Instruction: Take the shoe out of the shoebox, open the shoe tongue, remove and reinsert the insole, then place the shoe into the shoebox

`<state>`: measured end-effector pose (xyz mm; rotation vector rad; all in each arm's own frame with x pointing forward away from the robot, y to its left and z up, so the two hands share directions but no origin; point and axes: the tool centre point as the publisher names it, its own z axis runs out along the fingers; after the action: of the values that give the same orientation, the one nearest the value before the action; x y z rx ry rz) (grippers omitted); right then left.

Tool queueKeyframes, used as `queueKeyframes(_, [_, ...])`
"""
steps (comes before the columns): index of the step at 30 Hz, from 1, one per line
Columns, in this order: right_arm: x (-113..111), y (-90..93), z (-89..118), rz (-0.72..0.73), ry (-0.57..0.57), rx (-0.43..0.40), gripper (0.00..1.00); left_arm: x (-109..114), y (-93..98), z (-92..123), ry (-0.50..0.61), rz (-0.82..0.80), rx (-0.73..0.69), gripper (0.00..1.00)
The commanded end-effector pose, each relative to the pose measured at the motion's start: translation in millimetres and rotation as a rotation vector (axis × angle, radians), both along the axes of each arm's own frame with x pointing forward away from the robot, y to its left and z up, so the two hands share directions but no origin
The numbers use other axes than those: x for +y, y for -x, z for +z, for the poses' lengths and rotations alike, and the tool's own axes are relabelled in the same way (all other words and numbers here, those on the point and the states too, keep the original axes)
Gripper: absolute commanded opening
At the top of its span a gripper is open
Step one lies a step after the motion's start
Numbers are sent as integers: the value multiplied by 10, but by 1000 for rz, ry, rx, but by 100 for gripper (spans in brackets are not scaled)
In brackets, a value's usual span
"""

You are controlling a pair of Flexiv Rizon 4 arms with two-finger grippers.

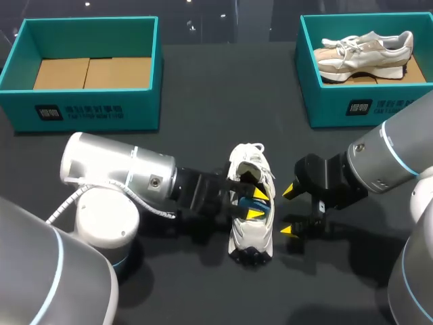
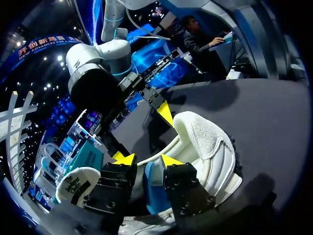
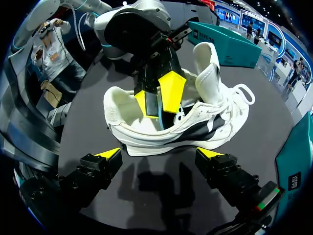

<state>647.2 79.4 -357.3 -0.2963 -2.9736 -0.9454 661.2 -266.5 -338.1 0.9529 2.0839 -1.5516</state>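
White fabric sneaker [image 1: 245, 162] lies around the dark bench [image 1: 203, 108]'s middle. Left claw [image 1: 258, 204] reaches inside it, pinching the blue foam insole [image 2: 152, 188]; right claw [image 1: 287, 210] gapes wide just beside. Insole removal looks in hand; next, lift it clear while steadying the shoe.

White low-top sneaker [image 1: 247, 166] with black sole patches stands on its sole at mid-table, laces loose, white padded tongue [image 3: 206, 63] raised upright. Blue insole [image 3: 157, 106] protrudes from the opening. Left teal cardboard shoebox [image 1: 88, 108] shows a brown floor. Right teal cardboard shoebox [image 1: 338, 105] contains a beige sneaker [image 1: 365, 51].
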Motion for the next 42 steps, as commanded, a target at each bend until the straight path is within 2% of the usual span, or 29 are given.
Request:
queueKeyframes(1, [6, 14, 1, -2, 4, -2, 100, 171, 68, 145, 1, -17, 7, 35])
queueKeyframes(7, [6, 14, 1, -2, 4, -2, 100, 177, 82, 214, -16, -27, 16, 36])
queueKeyframes(13, [6, 14, 1, -2, 4, -2, 100, 150, 33, 192, -53, -30, 27, 35])
queueKeyframes(20, [6, 14, 1, -2, 4, -2, 100, 54, 47, -5, -116, -66, 60, 34])
queueKeyframes(21, [6, 14, 1, -2, 4, -2, 100, 38, 42, -42, -123, -67, 68, 32])
queueKeyframes(23, [6, 14, 1, -2, 4, -2, 100, 19, 27, -94, -138, -69, 83, 22])
queueKeyframes(24, [6, 14, 1, -2, 4, -2, 100, 12, 15, -122, -144, -69, 89, 0])
queueKeyframes(34, [6, 14, 1, -2, 4, -2, 100, 68, -102, -364, -217, -46, 76, 0])
queueKeyframes(37, [6, 14, 1, -2, 4, -2, 100, 103, -99, -350, -216, -41, 77, 0])
queueKeyframes(40, [6, 14, 1, -2, 4, -2, 100, 143, -67, -244, -198, -41, 74, 0])
queueKeyframes(41, [6, 14, 1, -2, 4, -2, 100, 155, -52, -204, -191, -44, 72, 2])
queueKeyframes(42, [6, 14, 1, -2, 4, -2, 100, 166, -37, -167, -185, -47, 70, 13])
